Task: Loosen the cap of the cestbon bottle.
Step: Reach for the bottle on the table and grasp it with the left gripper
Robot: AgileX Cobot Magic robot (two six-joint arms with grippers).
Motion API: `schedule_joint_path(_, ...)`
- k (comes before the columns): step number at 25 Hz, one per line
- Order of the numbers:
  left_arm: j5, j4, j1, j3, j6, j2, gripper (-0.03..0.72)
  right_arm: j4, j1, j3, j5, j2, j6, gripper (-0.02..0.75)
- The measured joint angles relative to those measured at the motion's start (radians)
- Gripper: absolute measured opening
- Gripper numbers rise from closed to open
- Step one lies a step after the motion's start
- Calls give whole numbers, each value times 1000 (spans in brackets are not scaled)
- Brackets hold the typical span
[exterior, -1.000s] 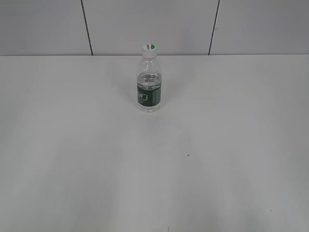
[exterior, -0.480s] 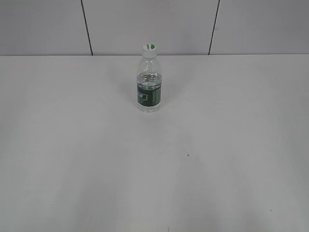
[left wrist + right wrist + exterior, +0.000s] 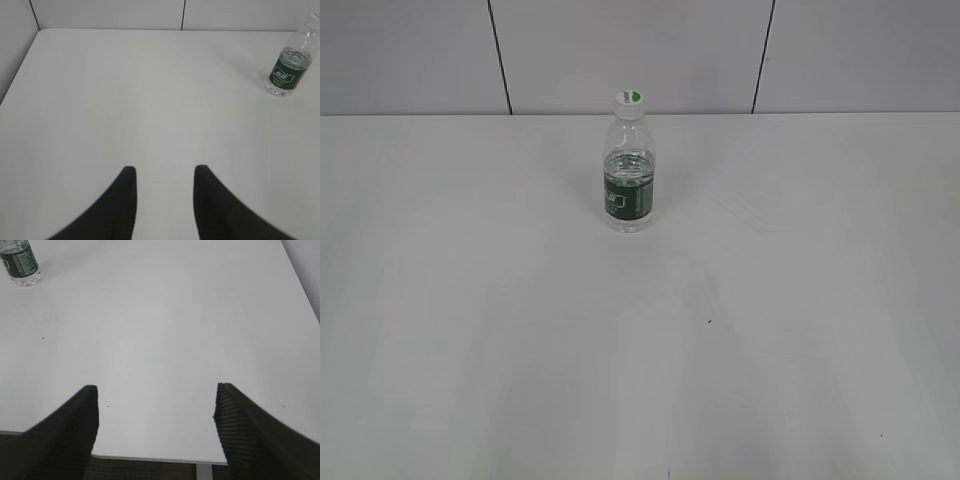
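Bottle-wise, nothing has budged across the last second in the exterior view: the cestbon bottle (image 3: 628, 180) stands upright toward the far middle of the desk (image 3: 640, 350), close to the back wall, with the cap (image 3: 630, 101) sitting on top, green mark showing. No arm shows in this view at all. That tells me the job hasn't really kicked off yet, and the cap looks untouched.

Left wrist view: the left claw (image 3: 165, 172) hangs over bare desk, jaws apart with a modest gap and nothing between them. The bottle sits way off at the upper right, well apart from the claw, and its cap is cut off by the edge of the view.

Right wrist view: the right claw (image 3: 156, 402) is spread wide and empty too, sitting near the front edge of the desk. The bottle peeks in at the top left corner, only the lower body and label band visible.

My guess is one claw needs to steady the body while the other goes for the cap, so both have a long reach ahead.
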State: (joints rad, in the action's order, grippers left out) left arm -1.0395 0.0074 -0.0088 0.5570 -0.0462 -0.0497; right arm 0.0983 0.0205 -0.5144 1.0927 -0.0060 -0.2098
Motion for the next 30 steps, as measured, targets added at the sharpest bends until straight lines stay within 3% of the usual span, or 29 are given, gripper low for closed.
schedule_joint_path(10, 272, 0, 0, 93, 60, -340, 244, 0, 0, 0, 0, 0, 0, 552)
schedule_joint_path(30, 1309, 13, 0, 101, 62, -1220, 236, 0, 0, 0, 0, 0, 0, 552)
